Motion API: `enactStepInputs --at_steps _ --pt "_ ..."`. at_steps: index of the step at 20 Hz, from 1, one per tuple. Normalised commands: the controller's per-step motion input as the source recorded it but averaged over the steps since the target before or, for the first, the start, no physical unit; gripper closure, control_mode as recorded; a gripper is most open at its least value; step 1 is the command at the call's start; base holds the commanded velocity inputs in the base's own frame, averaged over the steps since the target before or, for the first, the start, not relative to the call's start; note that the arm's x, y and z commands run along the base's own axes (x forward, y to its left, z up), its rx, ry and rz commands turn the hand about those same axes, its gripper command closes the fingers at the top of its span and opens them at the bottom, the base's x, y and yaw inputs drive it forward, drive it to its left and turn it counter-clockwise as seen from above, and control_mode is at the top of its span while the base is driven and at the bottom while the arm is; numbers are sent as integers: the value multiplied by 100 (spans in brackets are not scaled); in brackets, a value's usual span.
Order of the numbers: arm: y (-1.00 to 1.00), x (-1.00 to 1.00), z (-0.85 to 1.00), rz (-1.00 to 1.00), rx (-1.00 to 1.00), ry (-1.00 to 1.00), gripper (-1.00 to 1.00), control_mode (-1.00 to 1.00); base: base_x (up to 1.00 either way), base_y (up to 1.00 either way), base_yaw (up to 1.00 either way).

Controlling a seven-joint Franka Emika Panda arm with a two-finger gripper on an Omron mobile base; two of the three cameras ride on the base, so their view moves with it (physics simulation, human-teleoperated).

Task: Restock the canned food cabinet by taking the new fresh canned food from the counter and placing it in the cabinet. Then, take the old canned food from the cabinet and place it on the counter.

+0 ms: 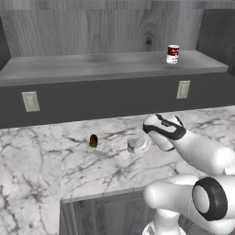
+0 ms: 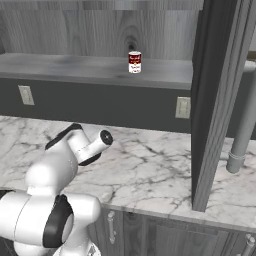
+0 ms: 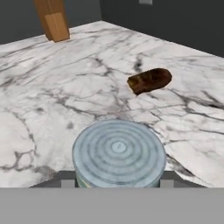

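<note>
Marble surface [image 1: 41,151], white with grey veins, carries the blue-grey can [image 3: 118,154], which sits directly between the two dark tips of the pincer [image 3: 118,183] in the hand view, its ribbed lid facing the camera. From the left base view the same can [image 1: 138,143] shows pale just ahead of the hand, close over the surface; whether it rests on the slab or hangs just above cannot be told. The pincer is narrowed about the can, one tip at each side; actual contact appears likely but is not certain. A small dark brown object [image 3: 149,80] lies beyond the pincer and slightly right. The red-and-white can [image 1: 172,54] stands upright on the cabinet shelf [image 1: 92,66], well above and beyond the pincer. Judgement: the restocking half looks complete; what remains is parting from the old can, its long axis running along the pincer's line of sight.
</note>
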Motion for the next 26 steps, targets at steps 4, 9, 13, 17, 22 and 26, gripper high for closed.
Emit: enactStepInputs --at_steps 4,9,13,17,22,26 --pt "8 32 -47 1 0 -5 100 -100 0 0 0" --pt "6 19 -29 0 0 -4 -100 -100 0 0 0" --pt "0 5 -2 0 0 0 -100 -100 0 0 0" --pt "-2 0 3 0 0 0 -100 -100 0 0 0" --pt "-4 -3 63 0 0 0 -100 -100 0 0 0" --pt "-4 -45 100 0 0 0 -100 -100 0 0 0"
